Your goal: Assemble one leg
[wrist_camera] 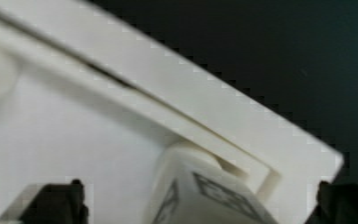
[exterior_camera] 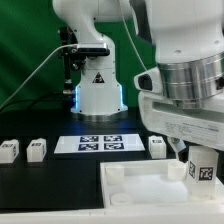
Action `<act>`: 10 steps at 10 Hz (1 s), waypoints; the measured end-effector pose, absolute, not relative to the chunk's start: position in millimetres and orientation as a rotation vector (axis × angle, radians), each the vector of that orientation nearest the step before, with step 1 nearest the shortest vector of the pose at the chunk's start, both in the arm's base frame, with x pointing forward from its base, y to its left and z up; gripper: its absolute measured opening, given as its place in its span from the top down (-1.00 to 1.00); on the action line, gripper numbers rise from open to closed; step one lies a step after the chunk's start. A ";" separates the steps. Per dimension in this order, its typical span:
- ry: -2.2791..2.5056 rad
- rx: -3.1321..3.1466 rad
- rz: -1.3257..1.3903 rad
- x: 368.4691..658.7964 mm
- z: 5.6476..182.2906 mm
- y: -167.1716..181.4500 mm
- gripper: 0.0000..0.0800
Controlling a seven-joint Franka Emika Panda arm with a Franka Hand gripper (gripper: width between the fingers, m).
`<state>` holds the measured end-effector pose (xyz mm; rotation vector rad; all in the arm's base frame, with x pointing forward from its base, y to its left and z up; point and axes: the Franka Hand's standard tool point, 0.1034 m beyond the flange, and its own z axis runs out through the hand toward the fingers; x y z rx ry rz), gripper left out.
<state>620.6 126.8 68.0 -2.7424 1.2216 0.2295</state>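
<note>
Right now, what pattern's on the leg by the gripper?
The leg is white with a black-and-white square tag; clearest in exterior view.

Seen from the front, a little above the table (exterior_camera: 40, 188): the exterior view looks straight across it to the robot's base (exterior_camera: 98, 92) and the green backdrop (exterior_camera: 25, 40) behind. The marker board (exterior_camera: 100, 144) lies mid-frame, and the wrist and gripper (exterior_camera: 196, 158) loom large and close to the lens at the exterior view's right. The wrist view rides on the arm itself, peering steeply down between its two dark fingers (wrist_camera: 51, 203). It sits so near the white panel (wrist_camera: 69, 140) that the picture goes soft. Both views share the panel's rim and the tagged leg (wrist_camera: 215, 192) below the gripper.
</note>
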 end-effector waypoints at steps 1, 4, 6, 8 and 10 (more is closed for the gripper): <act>1.103 -2.781 0.210 622.1 67.7 126.4 -0.62; 0.489 -2.980 0.147 622.6 68.4 124.6 -0.62; 0.115 -3.041 0.068 623.9 66.5 129.7 -0.62; 0.167 -3.037 0.071 624.1 66.3 128.4 -0.62; 0.319 -3.018 0.082 623.7 66.2 130.3 0.04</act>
